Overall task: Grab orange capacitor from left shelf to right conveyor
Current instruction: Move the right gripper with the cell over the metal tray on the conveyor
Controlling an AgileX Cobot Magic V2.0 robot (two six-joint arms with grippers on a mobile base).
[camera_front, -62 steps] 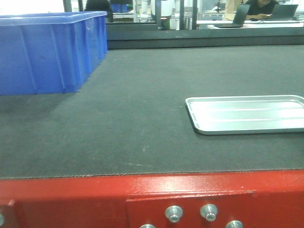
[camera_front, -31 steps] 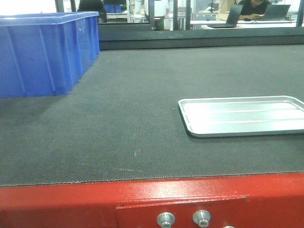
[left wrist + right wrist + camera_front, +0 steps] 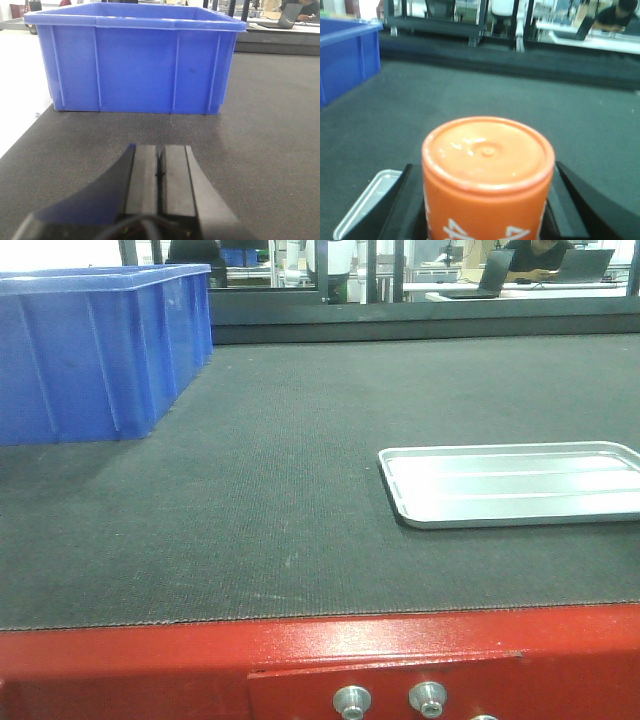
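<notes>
Dark grey belting of the right conveyor [image 3: 300, 490] fills a factory hall's foreground, bounded at the near side by its red frame edge [image 3: 200, 660] and a row of silver bolts [image 3: 352, 702].

Nearest the lens of its own wrist camera, the right tool [image 3: 488, 220] is clamped on the orange capacitor [image 3: 488, 165], one black jaw on each side of the cylinder. The part sits upright between the jaws, its flat top uppermost and tipped toward the camera, its long axis running top to bottom across the line of the grip. The tops of white numerals show low on its side.

A corner of the silver tray [image 3: 360, 200] shows below and to the left of the capacitor in that view. Bare belt stretches ahead and to the right. By the look of it, the set-down turns on that point: the belt lies under and beyond the part, so the right arm, the only one carrying anything, would need to lower it clear of the tray.

On the left, the left tool [image 3: 160, 172] hangs low over the belt, jaws pressed flat together with nothing between them, pointing at the blue bin [image 3: 135, 60] standing farther back.

Beyond the belt's far edge, a person [image 3: 535, 252] sits at a laptop [image 3: 495, 270]. No view shows the left shelf.
</notes>
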